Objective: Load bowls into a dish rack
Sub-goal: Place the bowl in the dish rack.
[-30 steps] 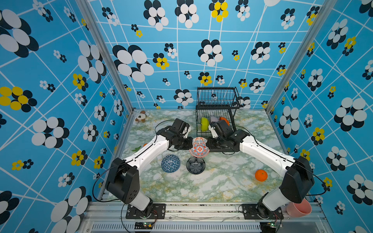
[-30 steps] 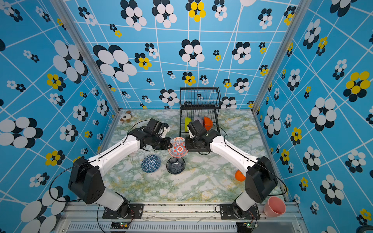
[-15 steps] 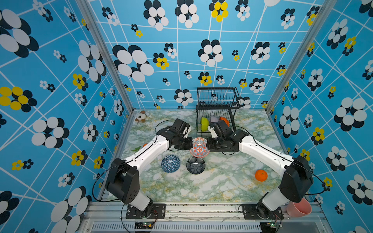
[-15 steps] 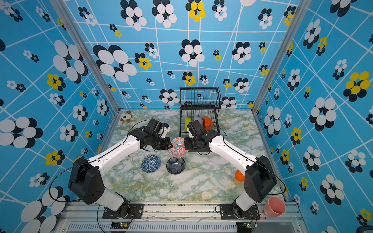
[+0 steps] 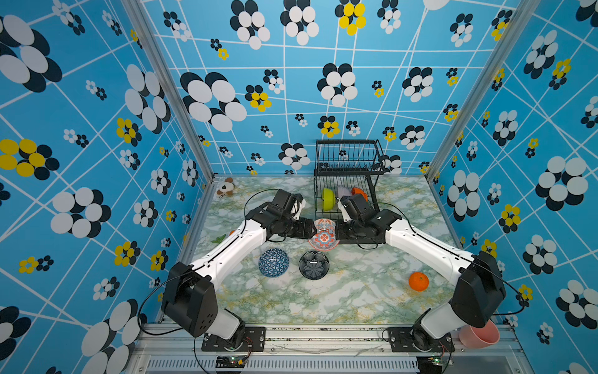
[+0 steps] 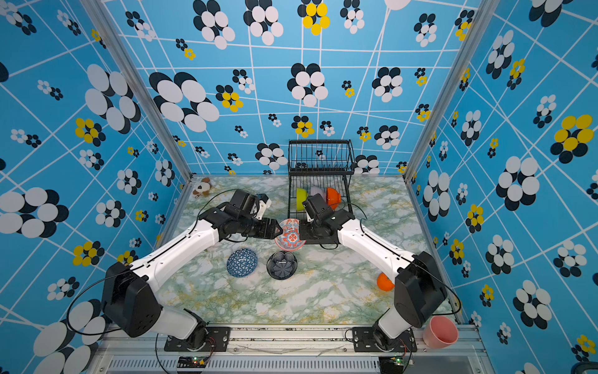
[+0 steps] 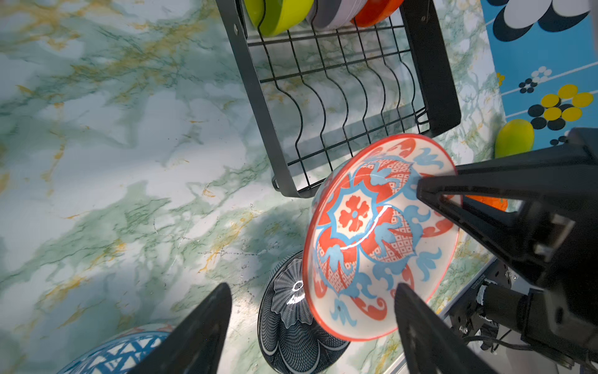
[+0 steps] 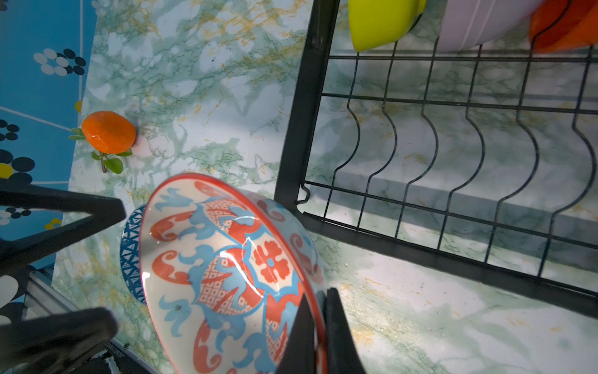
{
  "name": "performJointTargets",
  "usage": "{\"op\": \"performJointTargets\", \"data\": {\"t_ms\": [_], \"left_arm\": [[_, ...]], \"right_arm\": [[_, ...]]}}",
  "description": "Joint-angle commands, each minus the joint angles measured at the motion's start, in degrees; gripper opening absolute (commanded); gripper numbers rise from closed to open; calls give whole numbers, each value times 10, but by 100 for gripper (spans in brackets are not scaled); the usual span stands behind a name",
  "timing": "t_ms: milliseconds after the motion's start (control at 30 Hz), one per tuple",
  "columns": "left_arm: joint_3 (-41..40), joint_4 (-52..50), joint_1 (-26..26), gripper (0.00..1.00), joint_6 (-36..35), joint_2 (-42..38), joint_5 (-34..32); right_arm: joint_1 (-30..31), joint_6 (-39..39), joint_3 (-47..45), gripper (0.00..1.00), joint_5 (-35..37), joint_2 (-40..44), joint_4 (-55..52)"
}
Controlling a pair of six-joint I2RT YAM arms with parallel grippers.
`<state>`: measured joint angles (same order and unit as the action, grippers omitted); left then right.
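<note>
R gripper (image 8: 318, 299) pinches floral bowl (image 8: 226, 275) rim; lilac bowl (image 5: 343, 191) half-hidden (behind wrist).

red-blue floral bowl (image 5: 323, 234), blue geometric bowl (image 5: 273, 262), black white-flowered bowl (image 5: 314, 266), black wire rack (image 5: 349, 170)

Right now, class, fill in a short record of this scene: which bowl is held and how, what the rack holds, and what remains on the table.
Held bowl: red-and-blue floral ceramic bowl, tilted on edge, off the table
Grip: right fingers shut on its rim; left fingers open beside it, not gripping
Rack: black wire dish rack
In lower tray: lime-green bowl, pale lilac bowl, orange bowl, on edge
On marble-patterned table: blue geometric bowl, black bowl with white flower pattern
Bowls not yet racked: three
</note>
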<state>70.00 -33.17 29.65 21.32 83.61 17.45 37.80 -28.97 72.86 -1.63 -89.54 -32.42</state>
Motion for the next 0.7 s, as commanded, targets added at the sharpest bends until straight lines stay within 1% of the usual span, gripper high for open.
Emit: {"op": "performJointTargets", "data": {"t_ms": [0,233,400,667], "left_arm": [[-15,19,-3,83,-9,-26,-27],[-22,19,-15,84,5,-36,-73],[-21,10,-30,84,20,-28,-90],[-18,1,-43,83,32,-18,-96]], "right_arm": [[-11,-11,-5,0,28,32,17],[-42,-2,-11,0,73,64,-4],[-70,17,-15,0,113,88,-24],[-86,68,3,0,233,98,-78]]}}
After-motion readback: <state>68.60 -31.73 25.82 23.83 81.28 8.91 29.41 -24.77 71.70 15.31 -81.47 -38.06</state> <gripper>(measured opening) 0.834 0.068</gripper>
